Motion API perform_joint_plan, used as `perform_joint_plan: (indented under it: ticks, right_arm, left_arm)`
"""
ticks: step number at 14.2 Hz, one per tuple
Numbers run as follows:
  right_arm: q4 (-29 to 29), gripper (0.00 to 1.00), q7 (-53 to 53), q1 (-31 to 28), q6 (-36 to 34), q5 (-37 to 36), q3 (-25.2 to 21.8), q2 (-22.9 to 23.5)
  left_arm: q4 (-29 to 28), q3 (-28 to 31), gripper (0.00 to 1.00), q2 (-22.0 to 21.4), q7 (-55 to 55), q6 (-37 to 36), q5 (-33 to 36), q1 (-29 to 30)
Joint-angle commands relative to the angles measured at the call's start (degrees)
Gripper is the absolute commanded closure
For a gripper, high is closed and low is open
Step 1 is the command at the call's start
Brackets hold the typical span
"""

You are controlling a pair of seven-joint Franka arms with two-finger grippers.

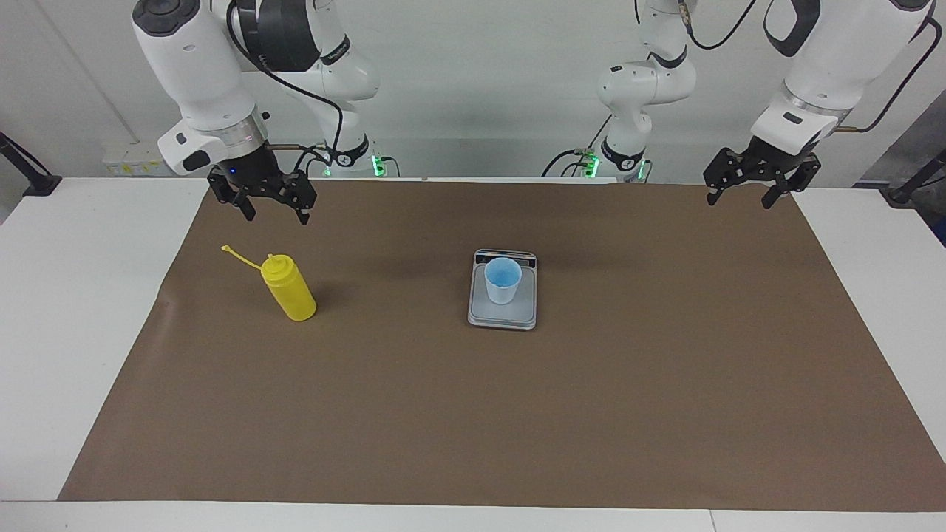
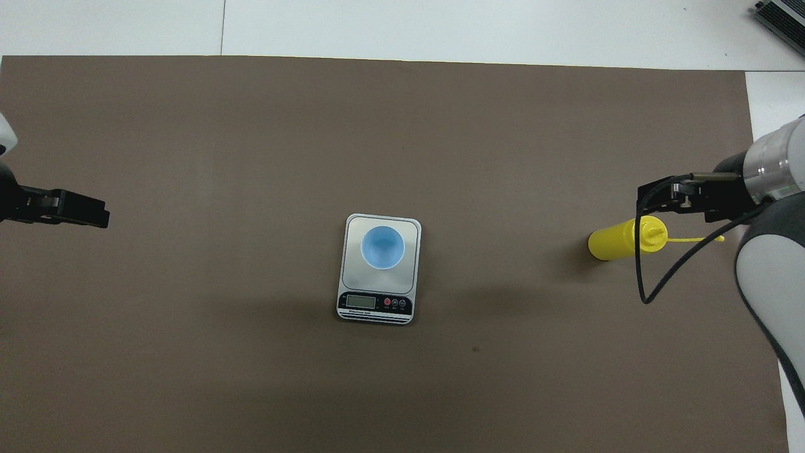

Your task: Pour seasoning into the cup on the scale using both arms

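Observation:
The yellow squeeze bottle point(image 1: 290, 290) stands upright on the brown mat toward the right arm's end, its cap strap sticking out sideways; it also shows in the overhead view point(image 2: 619, 242). The light blue cup point(image 1: 502, 279) stands on the silver scale point(image 1: 502, 314) at the mat's middle, and both the cup point(image 2: 382, 247) and the scale point(image 2: 379, 286) show from overhead. My right gripper point(image 1: 275, 216) is open and empty, raised over the mat just beside the bottle and apart from it; overhead it point(image 2: 651, 196) sits by the bottle's top. My left gripper point(image 1: 739, 201) is open and empty, waiting over the mat's other end point(image 2: 94, 214).
The brown mat point(image 1: 473, 414) covers most of the white table point(image 1: 74, 295). The scale's dark display strip point(image 2: 375, 303) faces the robots. A black cable point(image 2: 641, 270) hangs from the right arm over the bottle.

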Motion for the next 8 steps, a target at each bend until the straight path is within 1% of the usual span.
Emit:
perform_joint_plan:
  ticks: [1, 3, 8]
  right_arm:
    - [-1.39, 0.0, -0.06, -0.5, -0.01, 0.28, 0.29, -1.33]
    - [-1.31, 0.0, -2.24, -0.67, -0.1, 0.19, 0.29, -1.33]
    - [-1.57, 0.0, -2.17, -0.5, -0.1, 0.19, 0.29, -1.42]
  left_arm:
    - [-0.57, -0.4, 0.0, -0.21, 0.59, 0.26, -0.02, 0.67]
    - [-0.57, -0.32, 0.0, -0.3, 0.59, 0.26, -0.02, 0.67]
    - [-0.65, -0.32, 0.0, -0.39, 0.59, 0.26, -0.02, 0.58]
